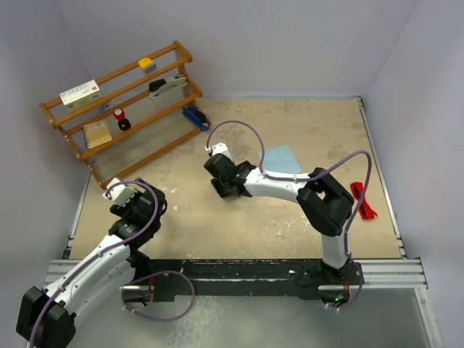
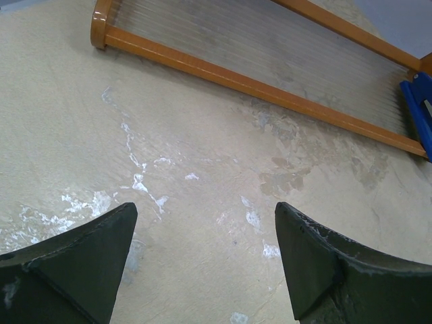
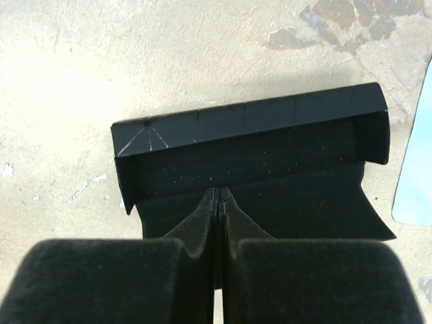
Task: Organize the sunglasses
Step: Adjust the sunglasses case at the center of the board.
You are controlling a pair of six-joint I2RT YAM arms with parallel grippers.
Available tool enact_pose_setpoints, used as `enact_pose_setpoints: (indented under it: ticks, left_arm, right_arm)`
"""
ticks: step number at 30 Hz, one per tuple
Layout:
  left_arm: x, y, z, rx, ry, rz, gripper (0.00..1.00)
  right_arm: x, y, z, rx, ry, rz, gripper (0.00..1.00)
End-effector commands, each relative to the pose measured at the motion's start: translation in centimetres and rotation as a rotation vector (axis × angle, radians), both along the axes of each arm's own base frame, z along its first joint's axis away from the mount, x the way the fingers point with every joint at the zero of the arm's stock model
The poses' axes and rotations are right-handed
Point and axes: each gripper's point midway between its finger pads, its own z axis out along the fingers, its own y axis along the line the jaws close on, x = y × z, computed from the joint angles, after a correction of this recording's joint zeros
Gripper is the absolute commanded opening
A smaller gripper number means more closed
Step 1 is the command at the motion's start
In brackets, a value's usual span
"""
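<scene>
Right gripper (image 3: 217, 197) is seen with its jaws pressed fully together, the tips set at the lower flap of the opened black case (image 3: 250, 135). Whether the flap is pinched between them cannot be told. A pale blue cloth (image 3: 415, 169) is seen just to the right of this gripper, beside the end of the case. The sunglasses (image 1: 362, 201), red and folded, are found well off to its right, past the right arm's elbow. They are laid on the table (image 1: 290, 217) near its right edge and are touched by neither gripper. Left gripper (image 2: 204, 216) is spread wide, with only the stained table surface seen between its fingers, and the wooden rack (image 2: 256, 84) is seen ahead of it.
</scene>
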Motion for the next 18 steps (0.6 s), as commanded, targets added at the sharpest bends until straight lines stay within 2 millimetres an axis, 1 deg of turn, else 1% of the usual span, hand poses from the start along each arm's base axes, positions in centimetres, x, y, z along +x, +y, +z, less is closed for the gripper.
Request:
enact_pose_setpoints:
  ticks: [1, 4, 13, 18]
  left_arm:
    - [0.4, -0.1, 1.3, -0.017, -0.038, 0.004, 0.8]
    - [0.4, -0.1, 1.4, -0.016, -0.039, 0.005, 0.8]
    - [0.4, 0.0, 1.4, -0.008, -0.036, 0.006, 0.8]
    - [0.4, 0.0, 1.4, -0.006, -0.033, 0.004, 0.8]
  right_arm:
    - [1.0, 1.1, 0.9, 0.036, 0.004, 0.004, 0.0]
    - [1.2, 1.9, 0.8, 0.053, 0.009, 0.018, 0.0]
    - [2.7, 4.5, 1.6, 0.086, 0.0, 0.041, 0.0]
    - [3.6, 5.1, 1.6, 0.07, -0.008, 0.041, 0.0]
